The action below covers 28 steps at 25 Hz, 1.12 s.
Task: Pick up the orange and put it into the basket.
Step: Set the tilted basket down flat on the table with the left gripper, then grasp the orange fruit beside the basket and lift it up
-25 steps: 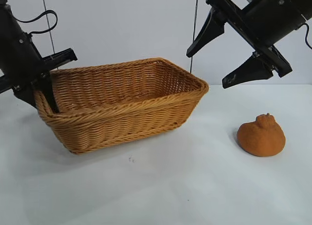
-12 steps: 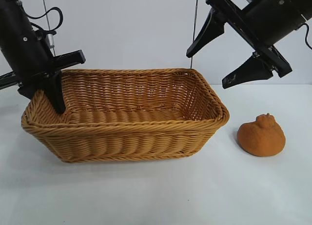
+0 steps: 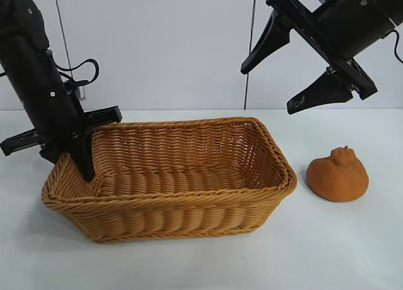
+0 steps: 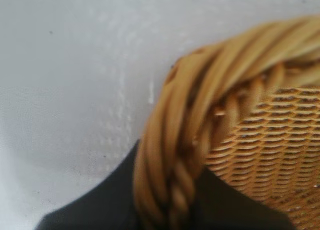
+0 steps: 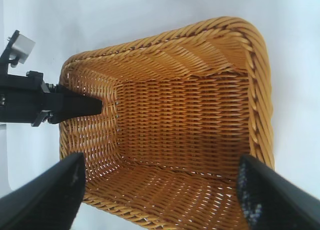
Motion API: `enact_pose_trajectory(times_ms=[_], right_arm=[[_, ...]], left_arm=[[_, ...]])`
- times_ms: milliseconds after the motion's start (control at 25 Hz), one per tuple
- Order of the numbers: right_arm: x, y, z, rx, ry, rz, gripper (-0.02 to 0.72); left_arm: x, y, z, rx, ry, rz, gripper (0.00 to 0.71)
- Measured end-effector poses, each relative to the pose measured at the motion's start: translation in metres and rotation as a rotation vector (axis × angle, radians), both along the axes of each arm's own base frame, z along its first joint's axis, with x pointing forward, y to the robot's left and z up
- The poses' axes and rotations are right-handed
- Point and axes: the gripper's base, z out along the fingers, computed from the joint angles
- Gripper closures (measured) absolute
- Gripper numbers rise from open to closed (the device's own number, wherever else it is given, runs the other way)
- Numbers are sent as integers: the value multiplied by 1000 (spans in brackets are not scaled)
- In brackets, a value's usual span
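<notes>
The lumpy orange [image 3: 337, 175] lies on the white table to the right of the basket, with nothing touching it. The wicker basket [image 3: 176, 200] stands in the middle, empty inside. My left gripper [image 3: 70, 159] straddles the basket's left end, and the braided rim [image 4: 170, 140] runs right through it in the left wrist view. My right gripper [image 3: 266, 89] hangs open high above the basket's right end and the orange, holding nothing. From the right wrist view it looks down into the basket [image 5: 165, 38]; the orange is out of that view.
The left arm [image 5: 45, 106] reaches over the basket's far end in the right wrist view. A white wall with a vertical seam [image 3: 247, 82] stands behind the table. Bare tabletop [image 3: 352, 252] lies in front of the orange and the basket.
The left gripper has come down and to the right with the basket's end, swinging the basket square and a little nearer the orange. Right arm and orange have not moved.
</notes>
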Motion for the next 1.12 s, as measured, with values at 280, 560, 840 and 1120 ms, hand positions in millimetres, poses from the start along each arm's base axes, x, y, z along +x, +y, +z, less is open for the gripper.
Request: enact_pose_trajectory(times_ms=[280, 560, 840, 1120], right_arm=[[0, 0, 0, -3, -1, 1, 136], [0, -1, -1, -25, -5, 13, 136], [0, -2, -2, -36, -7, 18, 136], [0, -2, -2, -36, -8, 18, 136]], left_arm=[[8, -1, 44, 4, -38, -82, 78], [22, 14, 132, 137, -261, -161, 69], [30, 61, 151, 185, -308, -84, 68], [24, 114, 165, 222, -329, 11, 68]])
